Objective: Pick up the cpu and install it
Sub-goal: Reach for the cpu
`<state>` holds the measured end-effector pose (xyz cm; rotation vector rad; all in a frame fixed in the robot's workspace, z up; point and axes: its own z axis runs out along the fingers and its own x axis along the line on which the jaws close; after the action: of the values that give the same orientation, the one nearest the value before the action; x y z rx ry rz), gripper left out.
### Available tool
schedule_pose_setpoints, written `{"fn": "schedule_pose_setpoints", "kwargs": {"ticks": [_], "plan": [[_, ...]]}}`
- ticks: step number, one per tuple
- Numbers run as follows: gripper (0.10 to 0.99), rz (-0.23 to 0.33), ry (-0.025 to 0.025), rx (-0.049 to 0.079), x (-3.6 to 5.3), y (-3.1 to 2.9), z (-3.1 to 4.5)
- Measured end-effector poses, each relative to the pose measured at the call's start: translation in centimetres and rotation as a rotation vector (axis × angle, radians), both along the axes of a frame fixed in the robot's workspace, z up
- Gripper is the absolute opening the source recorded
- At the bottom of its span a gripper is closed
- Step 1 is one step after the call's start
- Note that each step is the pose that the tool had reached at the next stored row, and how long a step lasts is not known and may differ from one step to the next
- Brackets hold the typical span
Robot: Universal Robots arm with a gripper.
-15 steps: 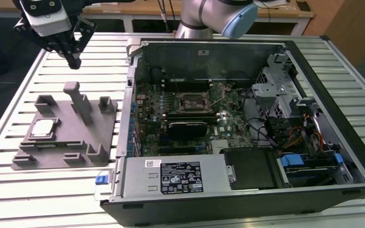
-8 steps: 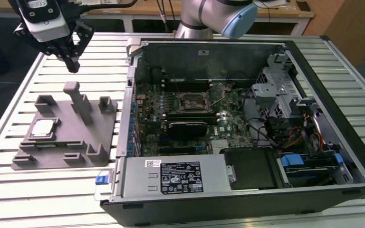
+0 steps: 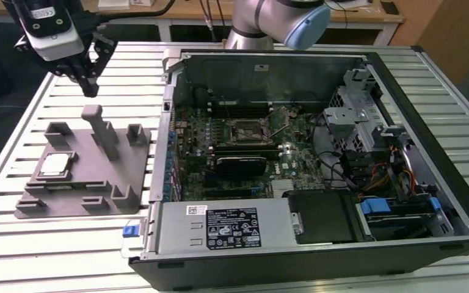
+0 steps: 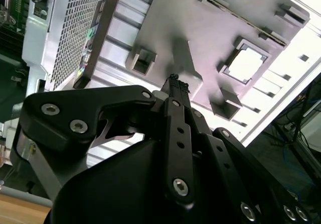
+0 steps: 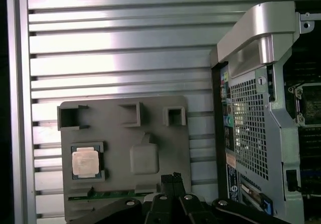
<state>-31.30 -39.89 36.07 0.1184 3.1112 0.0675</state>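
The cpu is a small silver square lying flat in a recess of the grey fixture block, at the exterior view's left. It also shows in both wrist views, as the cpu and the cpu. My gripper hangs well above the table, beyond the block's tall post, apart from the cpu. Its black fingers are shut together with nothing between them. The black-framed motherboard socket sits inside the open computer case.
The fixture block carries a tall upright post and several small raised pockets. The case's metal wall rises just beside the block. Cables and a drive cage fill the case's far side. Everything rests on a slatted metal table.
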Motion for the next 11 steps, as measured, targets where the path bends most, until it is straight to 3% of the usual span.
{"fn": "schedule_pose_setpoints", "kwargs": {"ticks": [11], "plan": [[0.106, 0.000, -0.0001, 0.000, -1.87, 0.00, -0.82]]}}
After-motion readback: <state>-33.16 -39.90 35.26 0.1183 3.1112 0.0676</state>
